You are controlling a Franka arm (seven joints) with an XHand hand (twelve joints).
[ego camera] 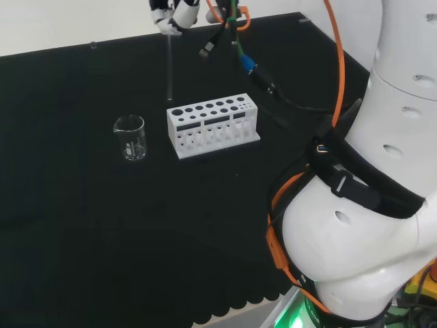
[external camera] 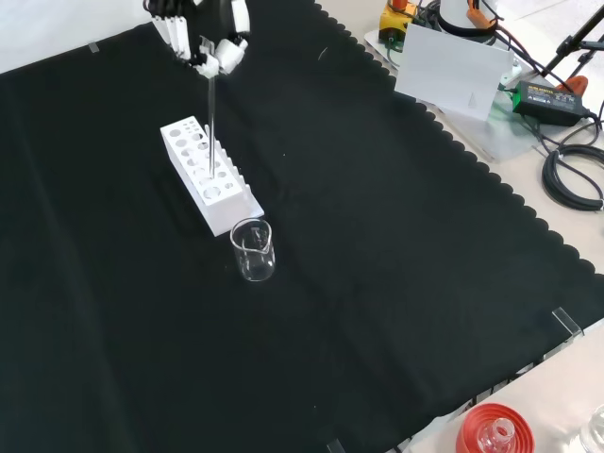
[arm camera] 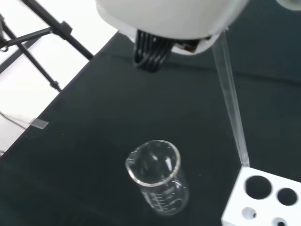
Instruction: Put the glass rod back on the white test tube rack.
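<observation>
**Glass rod held upright above the end of the rack**

The hand (ego camera: 172,15) is above the white test tube rack (ego camera: 213,126), and its fingers (external camera: 203,58) are curled around the top end of the glass rod (ego camera: 169,67). The rod hangs down from the hand nearly vertical.

In the head view, the lower tip of the rod ends just above and a little behind the left end of the rack, and a small gap shows between them. In the wrist view, the tip comes down to the corner of the rack, near the first large hole, but I cannot tell if it touches the rack or is a little above it. In the front view, the rod crosses in front of the holes on the top of the rack.

The rack stands on the black cloth of the tabletop (external camera: 377,283). Its holes are in rows, larger ones and smaller ones.

A clear beaker (ego camera: 130,137) stands upright just beside the left end of the rack in the head view, not touching it. It looks empty.
</observation>
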